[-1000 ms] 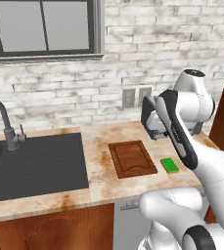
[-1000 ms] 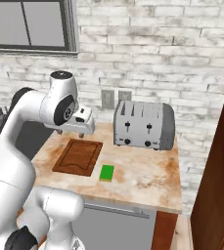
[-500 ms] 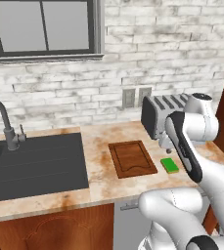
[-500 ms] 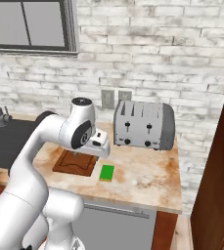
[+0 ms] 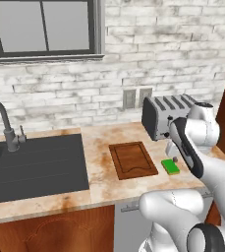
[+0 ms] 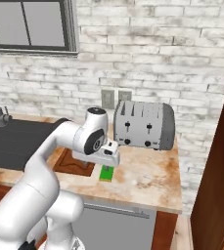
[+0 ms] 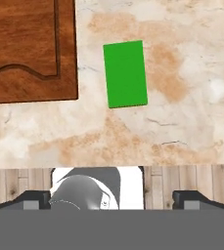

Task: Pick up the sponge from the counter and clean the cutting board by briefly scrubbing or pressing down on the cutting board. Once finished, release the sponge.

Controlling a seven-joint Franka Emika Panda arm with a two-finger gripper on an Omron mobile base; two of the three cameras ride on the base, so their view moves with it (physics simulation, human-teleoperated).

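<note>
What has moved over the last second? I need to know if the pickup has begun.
The arm swung right and down from above the cutting board to hang over the sponge, jaws open and empty. The sponge lies on the counter beside the board; both stayed put, as did the toaster.

Lighting, all three of my views: bright, even, diffuse; I can pick out no single source.

Shadows: soft and faint. I see a dim one under the silver slotted toaster (image 5: 169, 117) on the beige speckled stone counter (image 5: 101, 182).

Glare: none on the dark grey sink basin (image 5: 33, 165), which reads flat and matte.

Sharpness: crisp rendered edges throughout; the small bright green rectangular sponge (image 7: 125, 73) and the grooved dark reddish-brown wooden cutting board (image 7: 28, 49) are in clean focus from my hand camera. No motion blur.

Distortion: brick courses stay straight to the frame edges.
</note>
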